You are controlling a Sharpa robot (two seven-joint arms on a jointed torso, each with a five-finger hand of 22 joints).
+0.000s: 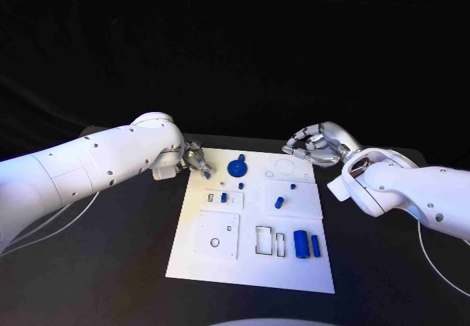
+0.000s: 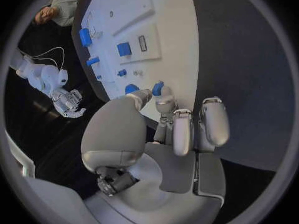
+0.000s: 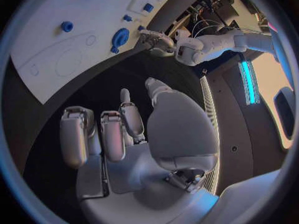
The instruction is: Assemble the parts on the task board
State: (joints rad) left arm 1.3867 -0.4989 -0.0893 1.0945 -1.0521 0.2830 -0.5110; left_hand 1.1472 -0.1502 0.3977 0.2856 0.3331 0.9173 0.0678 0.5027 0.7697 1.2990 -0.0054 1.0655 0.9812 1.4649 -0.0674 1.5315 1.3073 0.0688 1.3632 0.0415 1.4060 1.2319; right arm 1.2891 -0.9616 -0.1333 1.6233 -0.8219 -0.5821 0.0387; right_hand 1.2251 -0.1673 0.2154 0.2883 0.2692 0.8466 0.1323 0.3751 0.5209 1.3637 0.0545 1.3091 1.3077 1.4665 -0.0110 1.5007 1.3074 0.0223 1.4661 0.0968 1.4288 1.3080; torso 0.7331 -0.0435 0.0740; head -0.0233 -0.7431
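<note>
White task board (image 1: 196, 261) lies mid-table on the black table (image 1: 98, 272), long side running near to far. Left hand (image 1: 193, 161) sits at the board's far-left corner, fingers bunched on a small blue part (image 2: 158, 88) pinched at the fingertips (image 2: 165, 103), right over the board edge. Right hand (image 1: 315, 146) hovers just past the board's far-right corner, over the bare table, fingers curled inward, nothing in it; not touching the board.

Parts on the board: a round blue disc with knob (image 1: 237, 166) at the far middle, just right of the left hand. A tiny blue peg (image 1: 241, 185) just near of it. Small blue block (image 1: 224, 197) in the left-middle panel. Small blue peg (image 1: 280, 201) and blue dot (image 1: 292, 185) in the right-middle panel. Two upright blue bars (image 1: 301, 245) and (image 1: 315, 246) side by side at the near-right, next to outlined rectangular slots (image 1: 263, 240). Circle outline (image 1: 287, 166) at the far right, unfilled. Left forearm (image 1: 88, 173) covers the table left of the board.
</note>
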